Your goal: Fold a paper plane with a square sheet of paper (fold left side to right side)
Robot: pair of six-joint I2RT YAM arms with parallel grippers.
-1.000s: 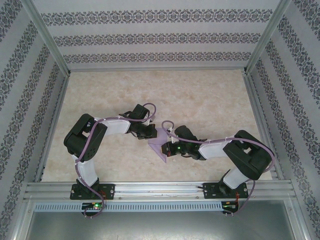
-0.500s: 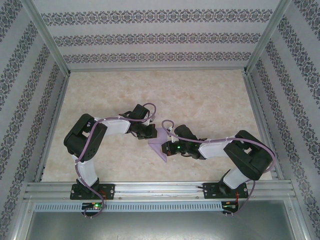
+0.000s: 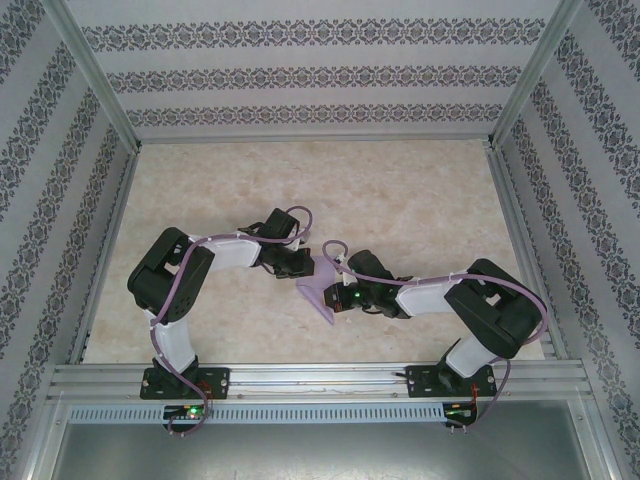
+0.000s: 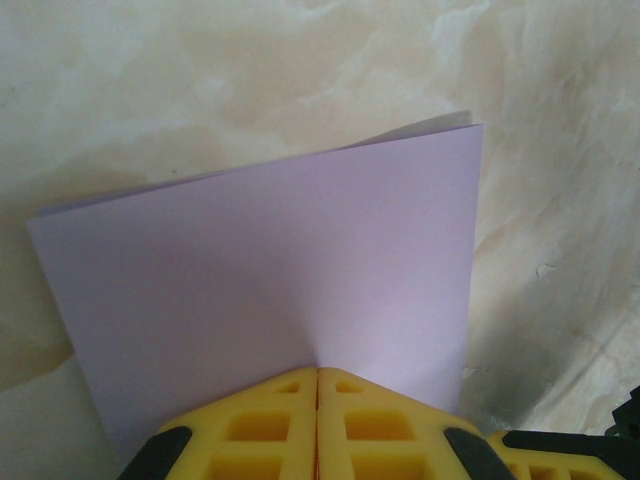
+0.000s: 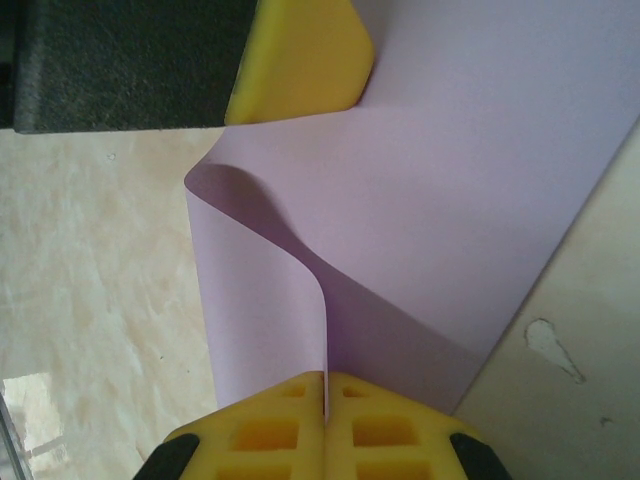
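Note:
The square sheet of paper point(image 3: 320, 292), lavender, lies folded over on the marble tabletop between both arms. In the left wrist view its two layers point(image 4: 270, 260) are nearly aligned. My left gripper point(image 4: 318, 372) is shut, its yellow tips pressed against the top layer; from above it sits at the sheet's far left edge point(image 3: 304, 268). My right gripper point(image 5: 326, 378) is shut on a raised, curling layer of the sheet point(image 5: 260, 300), at its near right part point(image 3: 339, 298). The left gripper's fingertip point(image 5: 300, 55) touches the paper's far side. A paper plane is out of view.
The marble tabletop point(image 3: 400, 200) stretches wide behind the arms. Patterned walls with aluminium rails point(image 3: 95, 100) close it in on three sides. A metal rail point(image 3: 320, 380) with the arm bases runs along the near edge.
The right gripper has stayed practically in place with the paper layer in it. The left arm has stayed put.

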